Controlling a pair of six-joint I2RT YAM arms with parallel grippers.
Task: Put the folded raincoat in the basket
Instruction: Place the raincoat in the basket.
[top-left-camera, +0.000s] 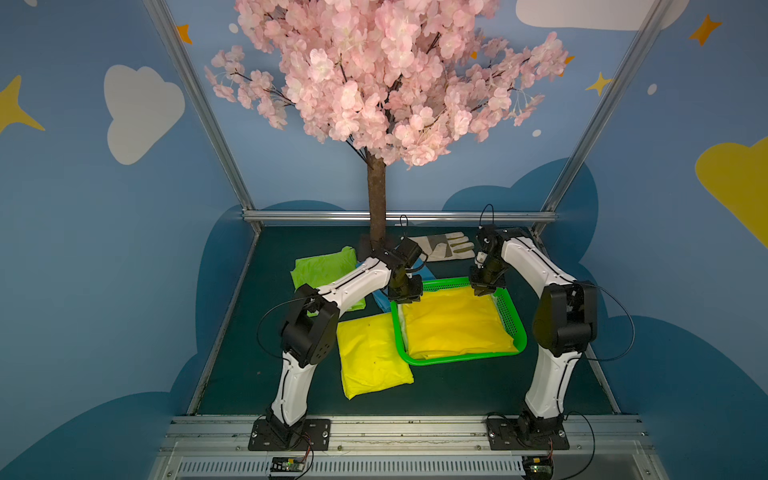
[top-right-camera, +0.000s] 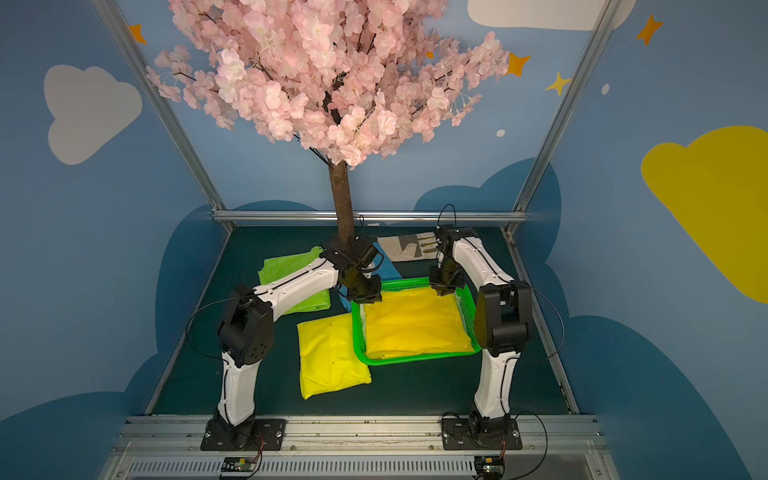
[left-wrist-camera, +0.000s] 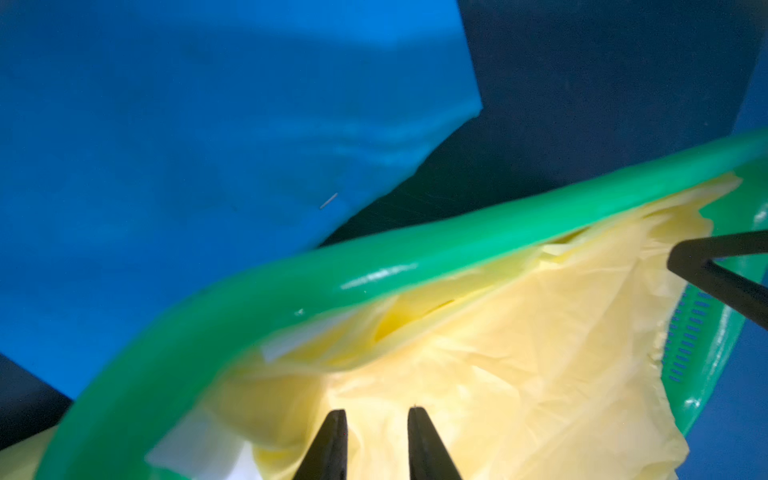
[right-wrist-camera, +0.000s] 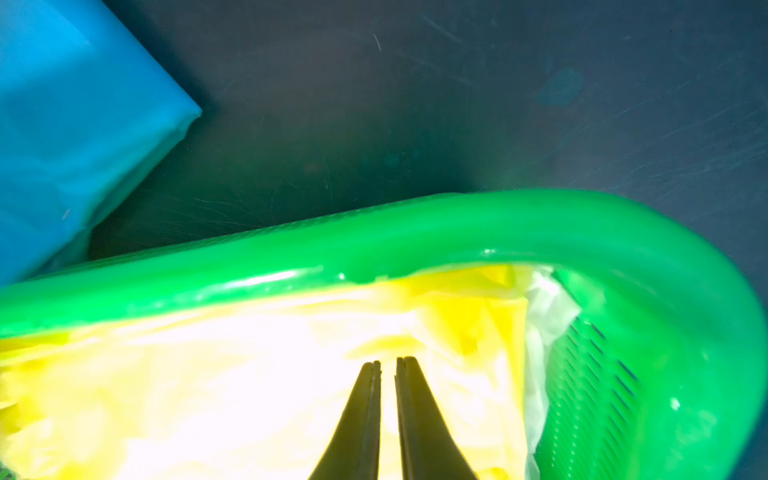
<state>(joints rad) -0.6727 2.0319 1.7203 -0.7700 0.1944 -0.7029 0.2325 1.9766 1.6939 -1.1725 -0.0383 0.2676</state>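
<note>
1. Bright green shallow plastic basket (top-left-camera: 509, 316), perforated walls, rounded corners; stands on the dark green tabletop (top-left-camera: 249, 353), right of centre in both top views.
2. Folded yellow raincoat of thin plastic film (top-left-camera: 455, 324); lies flat inside the basket and covers most of its floor; a white layer shows at its edges. Judged very light, limp and slick, its layers apt to slide apart or unfold when lifted. Best taken at the thick folded corners, pinching through every layer, one gripper to each far corner.
3. Second folded yellow film raincoat (top-left-camera: 370, 357); on the table against the basket's left wall, outside it.
4. Left arm (top-left-camera: 353, 282); elbow raised, forearm reaching inward, wrist turned down over the basket's far left corner.
5. Right arm (top-left-camera: 528, 257); mirrored, wrist down over the far right corner.
6. Left gripper (left-wrist-camera: 376, 411); jaws a little apart, nothing between them, tips close over the film; contact cannot be told.
7. Right gripper (right-wrist-camera: 388, 361); jaws parted by a thin slit only; no film seen clamped.
</note>
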